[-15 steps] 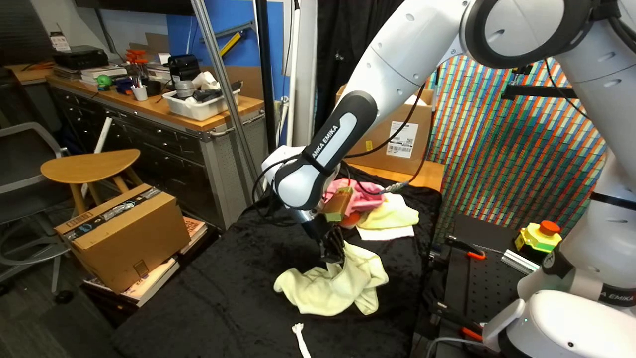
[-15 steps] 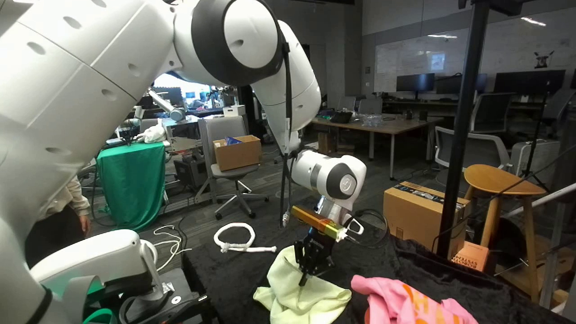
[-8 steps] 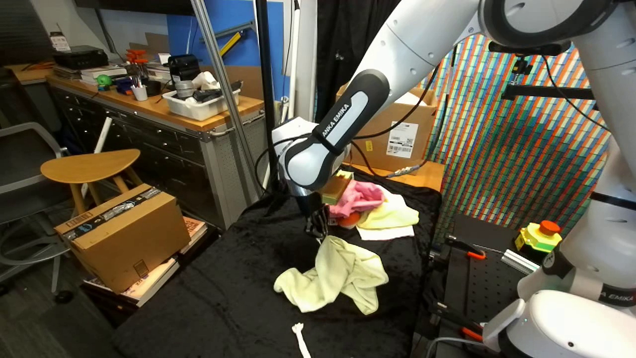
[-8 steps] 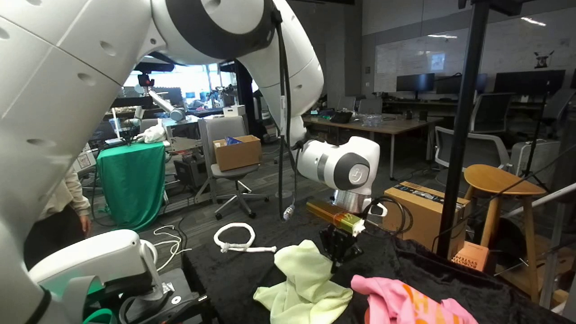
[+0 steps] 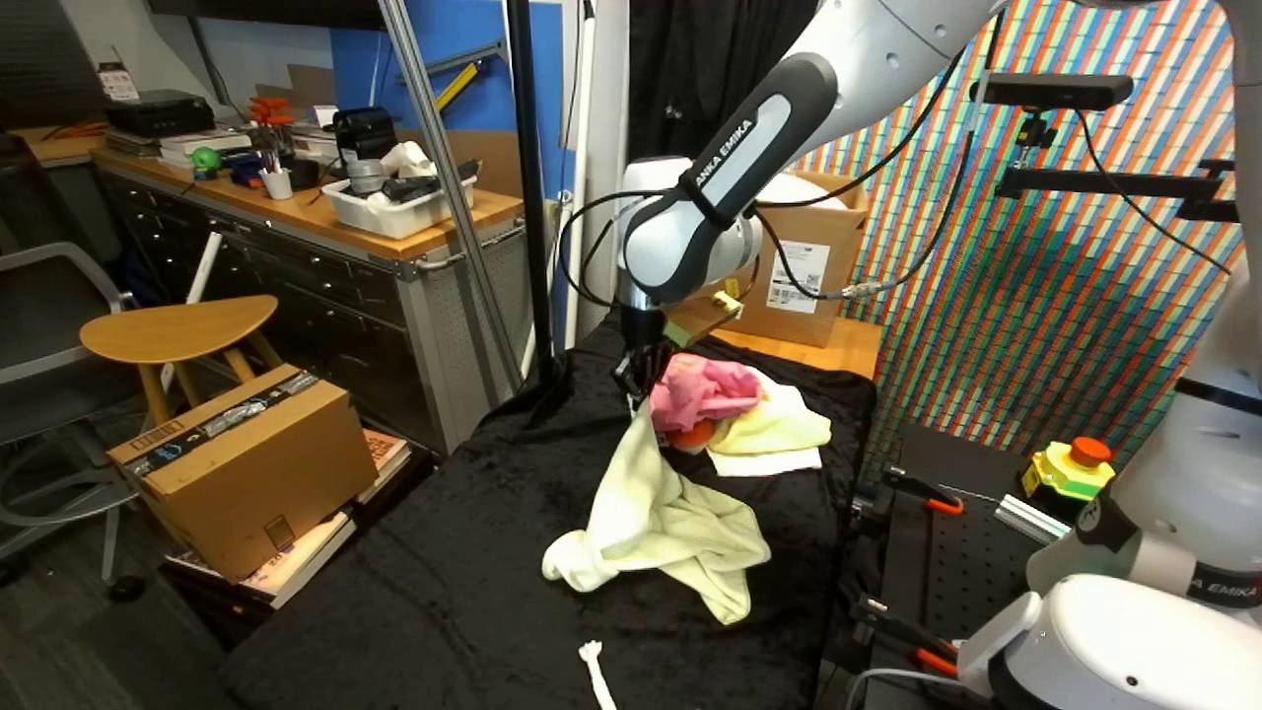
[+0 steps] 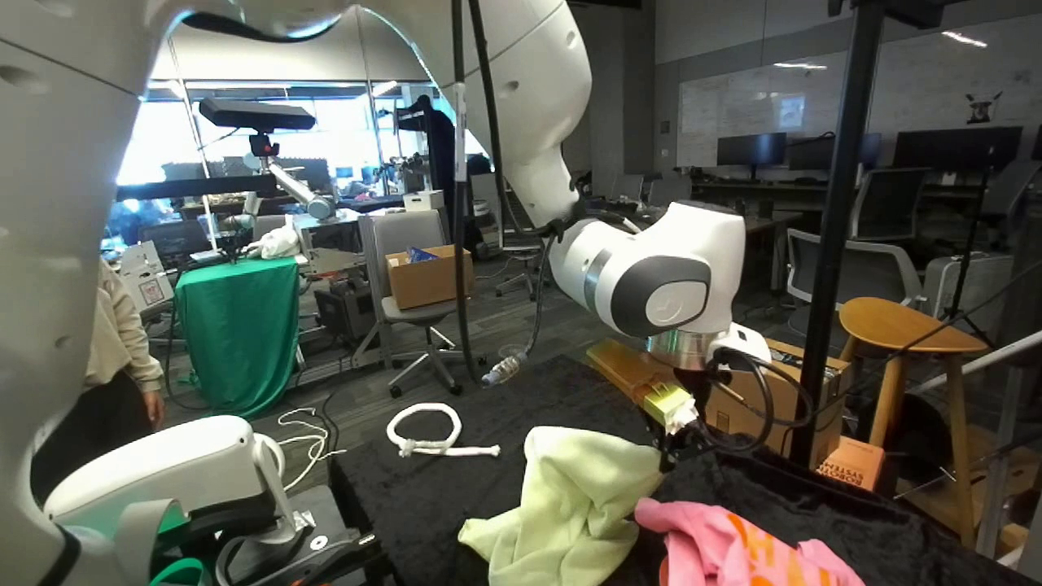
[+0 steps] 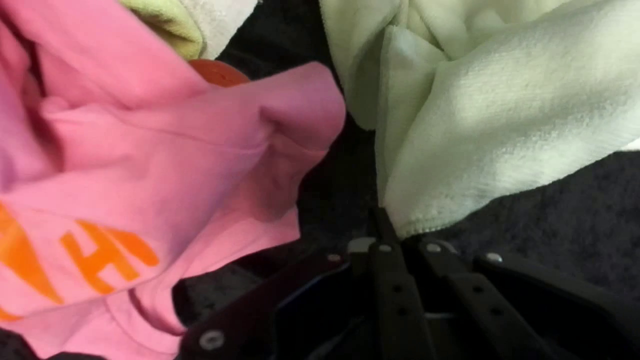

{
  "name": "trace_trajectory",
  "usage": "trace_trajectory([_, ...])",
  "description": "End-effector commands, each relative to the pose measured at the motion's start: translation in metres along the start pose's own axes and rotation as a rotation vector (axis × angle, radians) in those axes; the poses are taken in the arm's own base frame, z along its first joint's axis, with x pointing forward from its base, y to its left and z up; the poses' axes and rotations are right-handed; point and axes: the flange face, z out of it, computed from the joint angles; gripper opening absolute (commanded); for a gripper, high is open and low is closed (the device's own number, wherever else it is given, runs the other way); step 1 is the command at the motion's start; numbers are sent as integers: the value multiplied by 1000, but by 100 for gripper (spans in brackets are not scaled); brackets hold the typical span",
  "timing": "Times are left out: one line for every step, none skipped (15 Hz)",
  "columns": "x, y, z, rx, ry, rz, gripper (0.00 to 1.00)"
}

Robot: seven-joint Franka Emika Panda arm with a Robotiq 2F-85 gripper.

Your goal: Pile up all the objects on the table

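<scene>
The fingers (image 7: 395, 272) are pinching tight on one corner of the pale yellow towel (image 5: 641, 532); its bulk is hanging away toward 6 o'clock in an exterior view, low end resting on the black worktop (image 5: 424, 592). At 3 to 4 o'clock of the fingers, the pink cloth (image 5: 708, 392), yellow cloth (image 5: 769, 431) & white cloth (image 5: 764, 464) are bunching together. So prob. we're watching the carry step, towel not yet sitting on top of them. Next move's calling for, I'd guess, more lift, then a swing toward 4 o'clock over the pink & a release; that low end is poss. going to drag.

Tricky bits: the red item (image 7: 218, 72) is mostly hiding under the pink cloth. White rope (image 5: 596, 675), lying at 7 o'clock of the towel, is running off the bottom edge; unsure if it's counting for the task. Can't tell if towel & pink are touching. The fingers are blending into the worktop's black in both exterior views.
</scene>
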Motion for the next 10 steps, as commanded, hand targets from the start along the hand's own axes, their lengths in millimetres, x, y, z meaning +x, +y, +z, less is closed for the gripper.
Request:
trace_trajectory([-26,25,-40,49,127,89,4])
trace_trajectory([-31,32,-50,59,156,113,4])
trace_trajectory([-38,39,-59,70,186,135,4])
trace_trajectory([-42,44,-65,81,215,155,4])
trace_trajectory([-47,51,-76,98,242,175,4])
trace_trajectory([-53,57,-84,113,265,191,4])
trace_trajectory([-58,61,-93,128,286,205,4])
trace_trajectory([-62,67,-101,143,303,217,4])
trace_trajectory([-66,72,-110,153,316,227,4])
trace_trajectory([-70,77,-119,163,328,236,4])
